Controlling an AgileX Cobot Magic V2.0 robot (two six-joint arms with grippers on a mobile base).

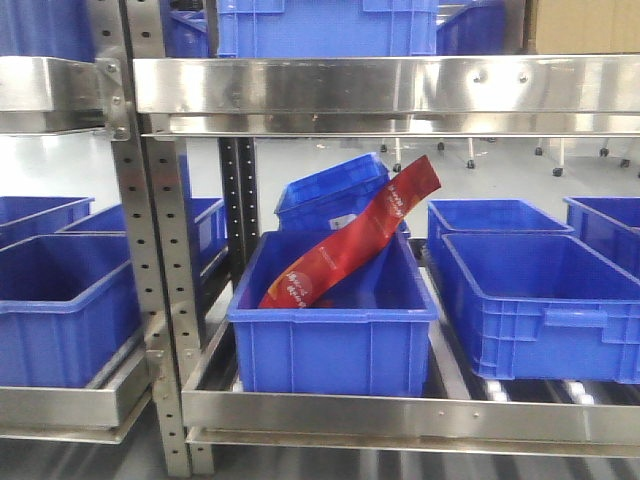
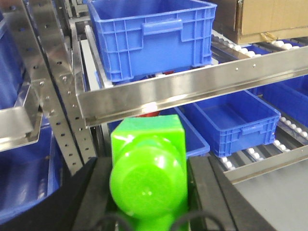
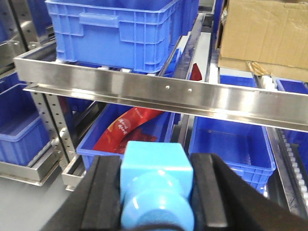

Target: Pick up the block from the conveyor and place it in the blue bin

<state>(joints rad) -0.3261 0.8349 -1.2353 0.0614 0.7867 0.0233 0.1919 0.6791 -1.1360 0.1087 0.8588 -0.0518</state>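
Left gripper [image 2: 150,195] empty; right gripper [image 3: 156,195] empty. Blue bin [image 1: 330,352] with red packet [image 1: 350,245] lies directly ahead, lower centre, under steel shelf rail [image 1: 380,85]. Neither arm evidently nearer.

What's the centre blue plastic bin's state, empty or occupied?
Occupied: a long red foil packet leans diagonally inside the centre blue plastic bin, top end poking above its rim.
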